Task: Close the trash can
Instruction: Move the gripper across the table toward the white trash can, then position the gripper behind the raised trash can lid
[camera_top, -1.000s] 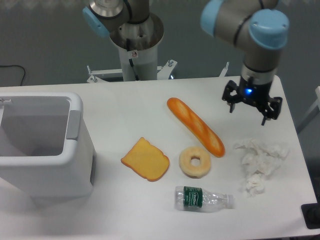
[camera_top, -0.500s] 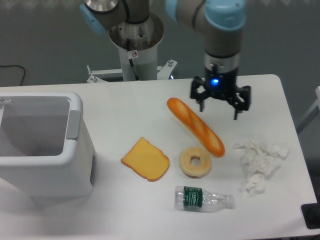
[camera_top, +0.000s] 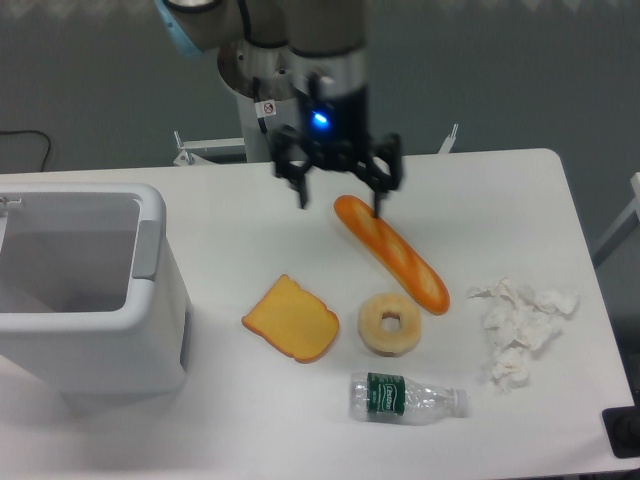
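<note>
Honestly, with the large white boxy plastic trash can (camera_top: 90, 290) gaping open at the worktop's left edge, the empty end effector (camera_top: 338, 198), fingers spread, hangs too high to clip the long orange baguette (camera_top: 392, 253).

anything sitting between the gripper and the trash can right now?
Nothing visible. The open gripper hangs above the table's far side, high over the top end of the baguette. The stretch of table leftward to the trash can is bare. The toast slice lies nearer the camera, off that line.
</note>
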